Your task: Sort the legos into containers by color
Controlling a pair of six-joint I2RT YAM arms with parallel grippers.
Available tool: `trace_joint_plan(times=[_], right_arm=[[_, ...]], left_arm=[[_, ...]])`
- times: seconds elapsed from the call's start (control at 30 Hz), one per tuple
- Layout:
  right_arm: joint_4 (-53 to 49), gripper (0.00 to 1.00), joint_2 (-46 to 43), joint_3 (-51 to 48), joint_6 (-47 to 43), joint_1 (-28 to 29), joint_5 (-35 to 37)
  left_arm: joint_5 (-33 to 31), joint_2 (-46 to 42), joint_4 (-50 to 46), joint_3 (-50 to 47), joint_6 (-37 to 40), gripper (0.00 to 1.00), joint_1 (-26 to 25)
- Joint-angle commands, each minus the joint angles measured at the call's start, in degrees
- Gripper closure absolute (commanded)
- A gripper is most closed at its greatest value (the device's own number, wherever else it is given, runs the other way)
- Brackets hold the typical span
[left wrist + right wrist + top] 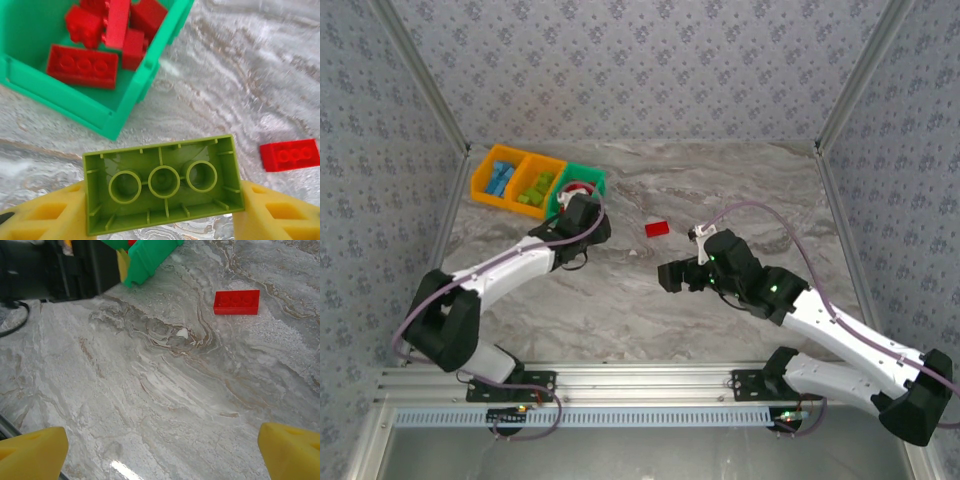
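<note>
The green bin (586,168) holds a heap of red bricks (82,65). The orange bin joined to it (546,158) holds lime bricks (535,188), and the orange bin beyond that (488,199) holds blue bricks (500,178). Just beside the green bin's near corner, the left gripper (161,212) pinches a lime brick (162,182), hollow underside up. A loose red brick (657,229) lies on the marble table (720,190), apart from the green bin. The right gripper (162,450) hovers farther off, fingers spread wide with nothing between them.
</note>
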Motion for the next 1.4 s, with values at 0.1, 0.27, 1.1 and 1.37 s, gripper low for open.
trace_joint_plan(times=[0.1,0.27,1.1,1.37], right_arm=[[-0.11,0.0,-1.27,-0.26,0.94,0.62,1.21],[-0.31,0.0,-1.19,0.3,0.86,0.74,1.3],[4.44,0.0,38.61,17.29,-6.25,-10.22,8.34],[2.99,0.0,61.05,35.74,-9.22,-12.06,9.96]], left_arm=[[1.43,2.22,-3.62,9.03,6.5,0.49,13.49],[6.76,15.79,-6.18,22.07,7.37,0.49,22.43],[17.52,-22.03,-19.9,8.22,27.43,0.15,-0.16],[33.18,-36.56,-29.63,-1.61,45.7,0.08,-5.18]])
